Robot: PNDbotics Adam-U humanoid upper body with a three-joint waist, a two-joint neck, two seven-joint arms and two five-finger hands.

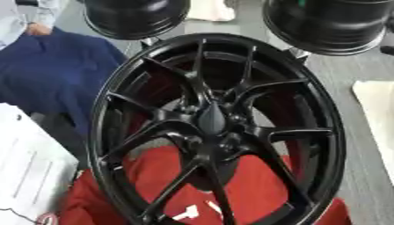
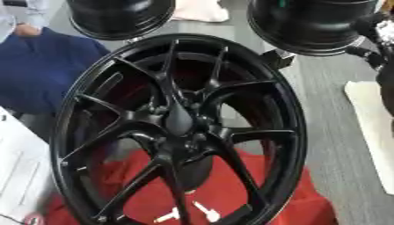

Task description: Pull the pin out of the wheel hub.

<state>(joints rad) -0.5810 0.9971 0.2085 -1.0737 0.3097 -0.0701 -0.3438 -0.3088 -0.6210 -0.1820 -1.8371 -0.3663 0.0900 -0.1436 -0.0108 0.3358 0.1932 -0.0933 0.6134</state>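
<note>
A large black multi-spoke wheel hub (image 1: 138,132) stands tilted on its rim and fills the middle of both views. At its centre sits a dark grey, tapered pin (image 1: 212,117), pointing up between the spokes. Nothing touches the pin. At the right edge of the right eye view a black and silver piece, which looks like my right hand (image 2: 378,37), hangs beside the rim's upper right, clear of the hub. Its pose is cut off by the edge. My left hand appears in neither view.
A red cloth (image 1: 261,189) lies under the hub, with two small white pieces (image 2: 206,212) on it. Two more black wheels (image 1: 135,15) (image 1: 331,24) stand behind. A seated person's blue trousers (image 1: 46,70) and white papers (image 1: 23,167) are at left, a pale sheet (image 1: 377,110) right.
</note>
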